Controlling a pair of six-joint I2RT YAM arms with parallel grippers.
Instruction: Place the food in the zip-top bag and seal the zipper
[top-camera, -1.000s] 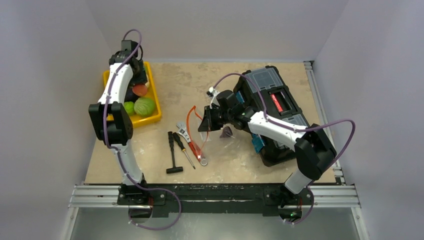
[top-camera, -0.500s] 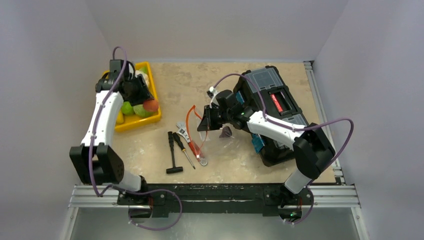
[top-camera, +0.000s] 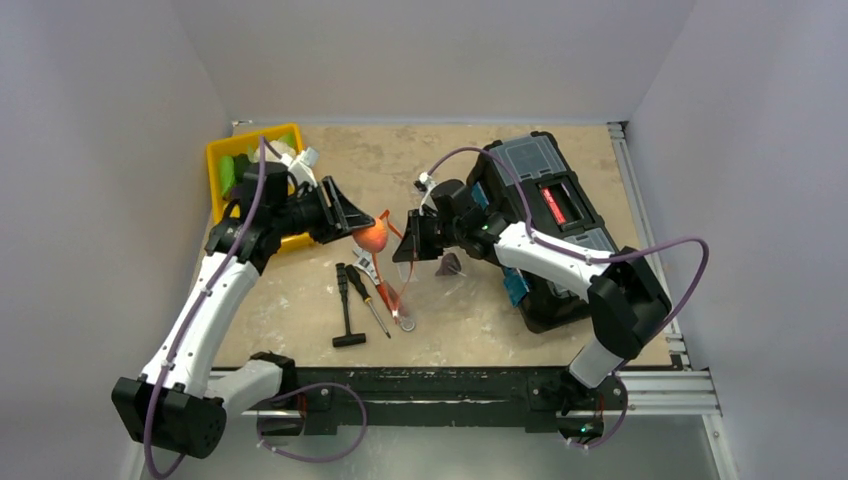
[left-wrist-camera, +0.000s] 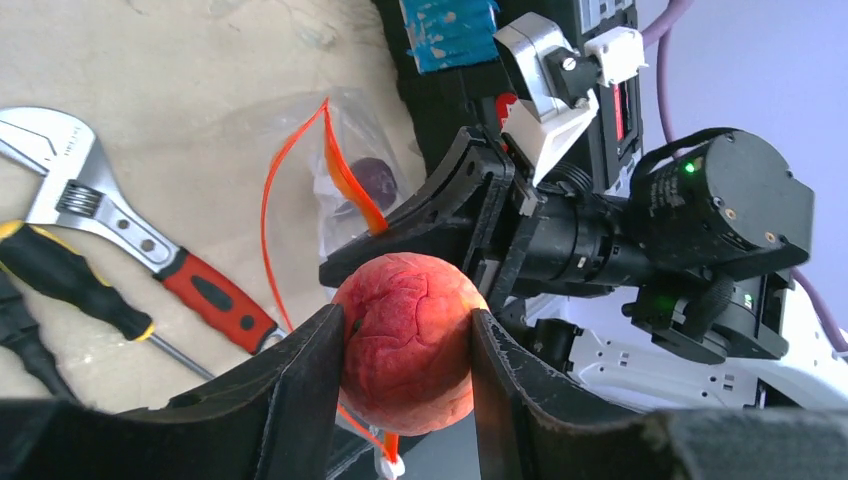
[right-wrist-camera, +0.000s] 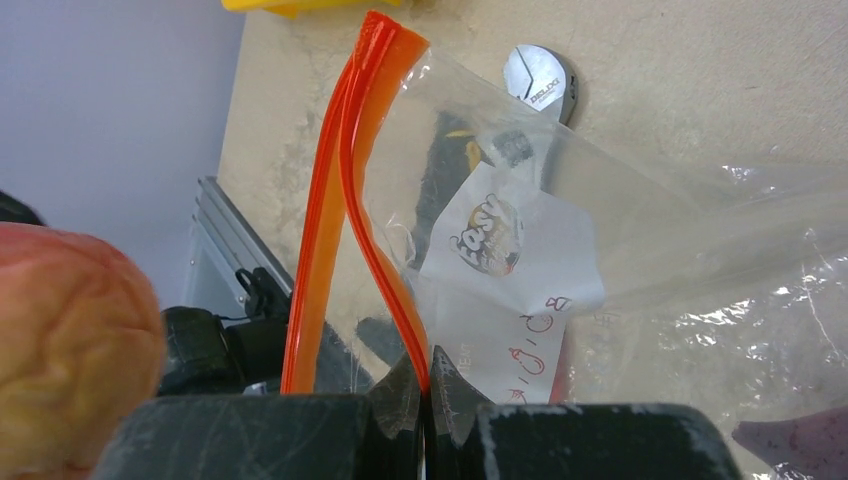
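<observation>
My left gripper (top-camera: 365, 232) is shut on the orange ball (left-wrist-camera: 405, 340), which fills the space between its two fingers. The ball hangs above the table just left of the zip-top bag's (top-camera: 425, 285) raised mouth and shows at the left edge of the right wrist view (right-wrist-camera: 70, 350). My right gripper (right-wrist-camera: 428, 385) is shut on one side of the red-orange zipper (right-wrist-camera: 340, 200), holding the clear bag (right-wrist-camera: 620, 230) up with its mouth parted. A dark purple piece of food lies inside the bag. Green pieces (top-camera: 232, 168) sit in the yellow tray (top-camera: 222, 148).
A red-handled wrench (top-camera: 385, 290), a yellow-and-black screwdriver (top-camera: 366, 298) and a black T-shaped tool (top-camera: 345, 312) lie on the table in front of the bag. A black toolbox (top-camera: 545, 200) stands right of the bag, behind my right arm.
My left arm has swung from the yellow tray to the right, carrying the orange ball up to the bag's mouth. The right arm and the bag have stayed put.
</observation>
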